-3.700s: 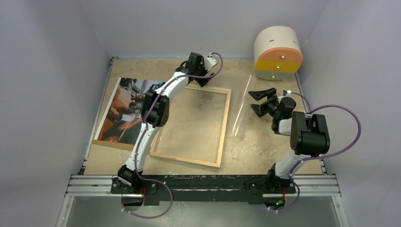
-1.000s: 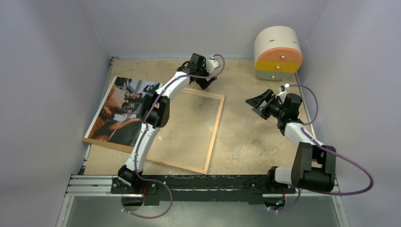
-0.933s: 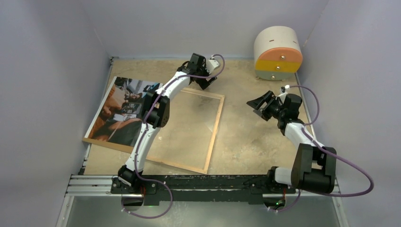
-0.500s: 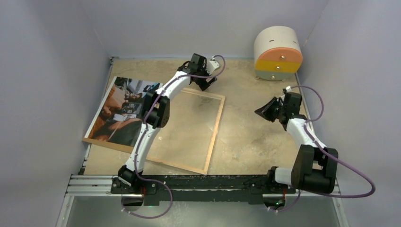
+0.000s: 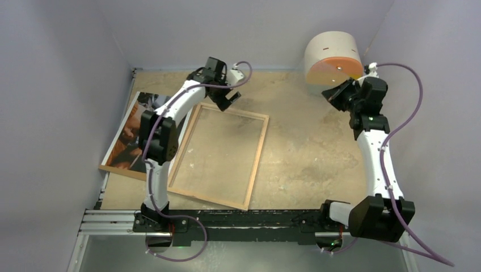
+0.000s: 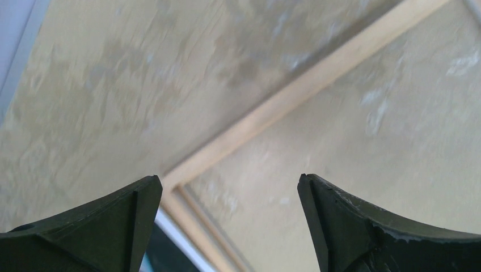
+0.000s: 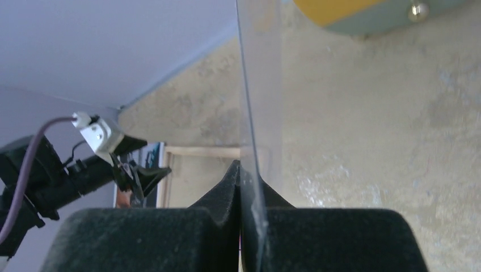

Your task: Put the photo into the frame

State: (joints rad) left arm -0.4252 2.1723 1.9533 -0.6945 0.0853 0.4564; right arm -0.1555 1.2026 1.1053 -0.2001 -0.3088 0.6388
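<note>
The right gripper (image 7: 243, 170) pinches the clear pane (image 7: 258, 85) upright, away from the frame (image 5: 258, 153), probably leaving it open for the photo (image 5: 127, 133) lying just left, while the left gripper (image 6: 230, 181) hovers, jaws spread, over the frame's far corner.

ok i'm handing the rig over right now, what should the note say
Left tool: open, empty, above the far left corner of the frame.
Right tool: shut on the clear pane, held on edge above the table's far right.
Frame: flat mid-table, wood side up.
Photo: flat to the frame's left.
Done: pane picked up.
Left: the photo is not yet in the frame.
</note>
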